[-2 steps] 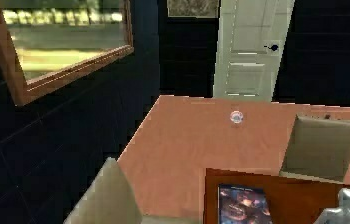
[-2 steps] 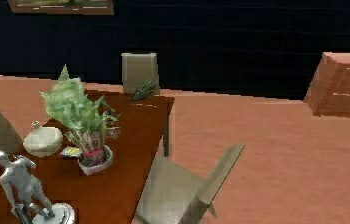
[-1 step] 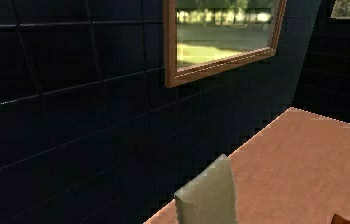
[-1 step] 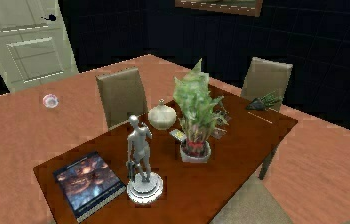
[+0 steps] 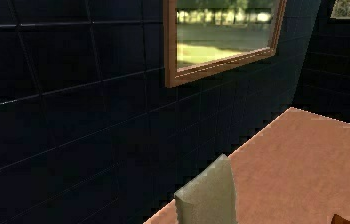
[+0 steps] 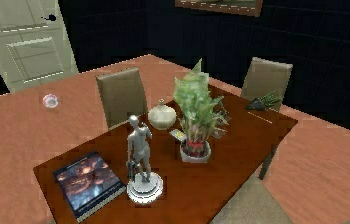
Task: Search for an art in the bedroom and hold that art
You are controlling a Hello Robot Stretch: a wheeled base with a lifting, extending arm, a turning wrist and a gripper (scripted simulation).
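The grey statuette (image 6: 140, 152), a standing figure on a round white base, stands upright on the brown tabletop (image 6: 238, 150), near the potted plant (image 6: 197, 112) and to its lower left. A dark book (image 6: 87, 183) lies flat farther left of the plant, past the statuette, and a tan chair (image 6: 266, 78) stands beyond the plant to its right. Whether the jaws are apart or together cannot be told.

Nothing of the robot's own body can be told.
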